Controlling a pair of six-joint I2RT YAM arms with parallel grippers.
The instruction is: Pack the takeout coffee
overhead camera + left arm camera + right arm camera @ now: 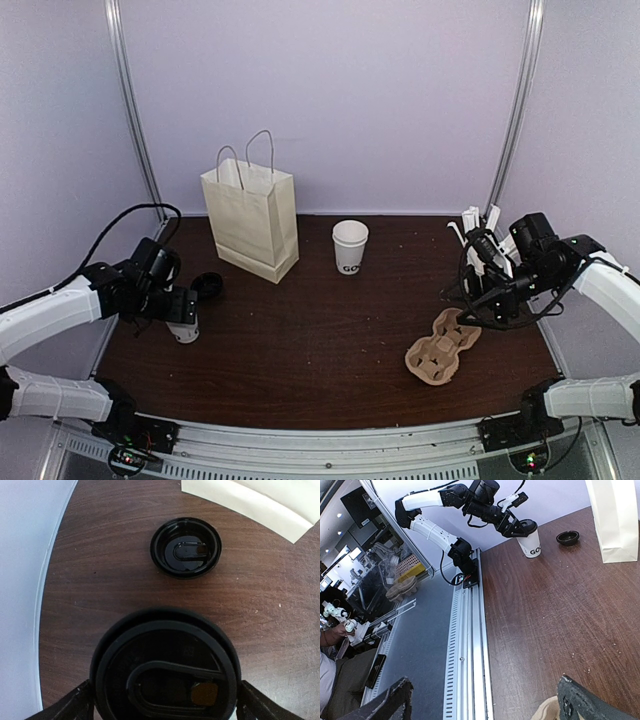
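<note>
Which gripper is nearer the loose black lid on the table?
Left. The left gripper, around a lidded cup, sits just beside the loose lid; the right gripper is across the table.

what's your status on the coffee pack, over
Left gripper open around lidded cup. Right gripper open, empty. Second cup mid-table, unlidded. Loose lid lies between lidded cup and paper bag.

Bright even light, soft shadows, sharp focus, wrist views distorted
</note>
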